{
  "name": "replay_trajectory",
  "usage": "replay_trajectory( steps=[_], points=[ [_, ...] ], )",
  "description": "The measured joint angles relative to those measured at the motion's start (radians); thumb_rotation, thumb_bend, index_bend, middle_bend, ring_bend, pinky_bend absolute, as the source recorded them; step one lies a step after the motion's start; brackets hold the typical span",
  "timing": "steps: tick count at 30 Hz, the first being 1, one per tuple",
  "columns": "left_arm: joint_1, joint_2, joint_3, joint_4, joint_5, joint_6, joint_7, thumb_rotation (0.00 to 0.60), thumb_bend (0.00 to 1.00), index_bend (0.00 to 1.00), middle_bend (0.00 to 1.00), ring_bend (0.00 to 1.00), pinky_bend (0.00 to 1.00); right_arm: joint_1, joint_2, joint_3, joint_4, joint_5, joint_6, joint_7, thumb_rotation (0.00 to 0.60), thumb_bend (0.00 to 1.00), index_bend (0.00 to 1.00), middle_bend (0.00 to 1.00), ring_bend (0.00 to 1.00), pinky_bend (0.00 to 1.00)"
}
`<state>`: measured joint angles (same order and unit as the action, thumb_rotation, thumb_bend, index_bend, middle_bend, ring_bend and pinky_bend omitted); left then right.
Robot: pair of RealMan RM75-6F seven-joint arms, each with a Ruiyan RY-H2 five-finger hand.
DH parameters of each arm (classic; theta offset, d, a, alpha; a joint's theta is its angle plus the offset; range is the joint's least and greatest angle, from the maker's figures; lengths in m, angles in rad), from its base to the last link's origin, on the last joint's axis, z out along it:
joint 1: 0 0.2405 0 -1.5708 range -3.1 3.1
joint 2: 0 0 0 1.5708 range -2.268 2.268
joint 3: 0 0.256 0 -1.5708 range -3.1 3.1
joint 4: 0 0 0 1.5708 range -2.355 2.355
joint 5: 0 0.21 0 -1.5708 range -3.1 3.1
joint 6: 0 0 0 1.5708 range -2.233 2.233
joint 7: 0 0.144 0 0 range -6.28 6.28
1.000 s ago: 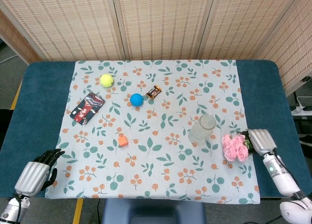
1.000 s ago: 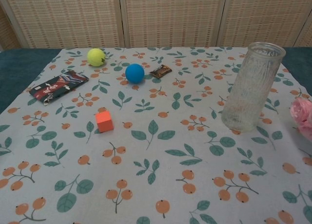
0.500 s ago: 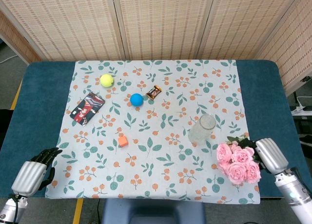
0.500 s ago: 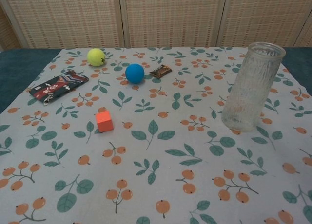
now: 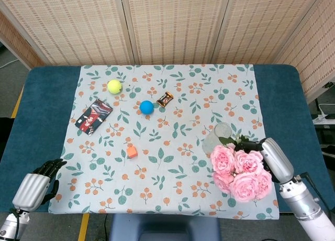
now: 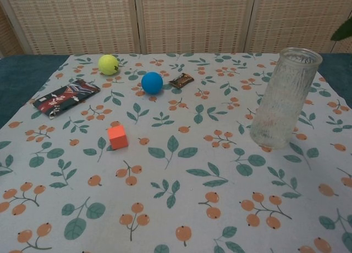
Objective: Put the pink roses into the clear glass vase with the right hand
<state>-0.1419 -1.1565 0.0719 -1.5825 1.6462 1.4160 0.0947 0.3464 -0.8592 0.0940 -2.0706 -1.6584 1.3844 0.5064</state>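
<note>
In the head view my right hand (image 5: 275, 160) holds the bunch of pink roses (image 5: 239, 170) lifted off the table, the blooms large toward the camera and just right of the vase. The clear glass vase (image 5: 216, 139) stands upright on the cloth; the chest view shows the vase (image 6: 284, 97) at the right, with only a green leaf (image 6: 344, 30) of the bunch at the top right edge. My left hand (image 5: 36, 186) hangs at the table's near left corner with fingers curled and nothing in it.
On the floral tablecloth (image 5: 172, 173) lie a yellow tennis ball (image 5: 114, 86), a blue ball (image 5: 146, 107), a brown snack wrapper (image 5: 165, 99), a dark red packet (image 5: 93, 116) and an orange cube (image 5: 132, 151), all left of the vase.
My right hand has lifted the roses from the cloth's right edge and carried them up and leftward toward the vase. The left hand has stayed put.
</note>
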Motion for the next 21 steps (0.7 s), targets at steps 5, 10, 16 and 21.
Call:
replay_trajectory(
  steps=[5, 10, 16, 21],
  points=[
    [0.001, 0.001, 0.0, 0.0, -0.001, 0.001, 0.0, 0.6, 0.64, 0.17, 0.16, 0.18, 0.43, 0.041, -0.028, 0.057, -0.039, 0.093, -0.032, -0.046, 0.6, 0.6, 0.89, 0.81, 0.87, 0.97],
    [0.001, 0.001, -0.001, 0.0, -0.002, 0.0, 0.001, 0.6, 0.64, 0.17, 0.16, 0.18, 0.43, 0.09, -0.056, 0.105, -0.046, 0.173, -0.093, -0.053, 0.6, 0.61, 0.89, 0.81, 0.87, 0.97],
    [0.001, 0.002, -0.001, 0.0, -0.002, 0.0, -0.001, 0.6, 0.64, 0.17, 0.16, 0.18, 0.43, 0.123, -0.075, 0.124, -0.011, 0.213, -0.152, -0.006, 0.6, 0.61, 0.89, 0.81, 0.87, 0.97],
    [0.002, 0.001, -0.002, -0.001, -0.002, 0.002, 0.0, 0.6, 0.64, 0.17, 0.16, 0.18, 0.43, 0.132, -0.081, 0.13, 0.039, 0.223, -0.179, 0.044, 0.6, 0.61, 0.89, 0.81, 0.87, 0.97]
  ],
)
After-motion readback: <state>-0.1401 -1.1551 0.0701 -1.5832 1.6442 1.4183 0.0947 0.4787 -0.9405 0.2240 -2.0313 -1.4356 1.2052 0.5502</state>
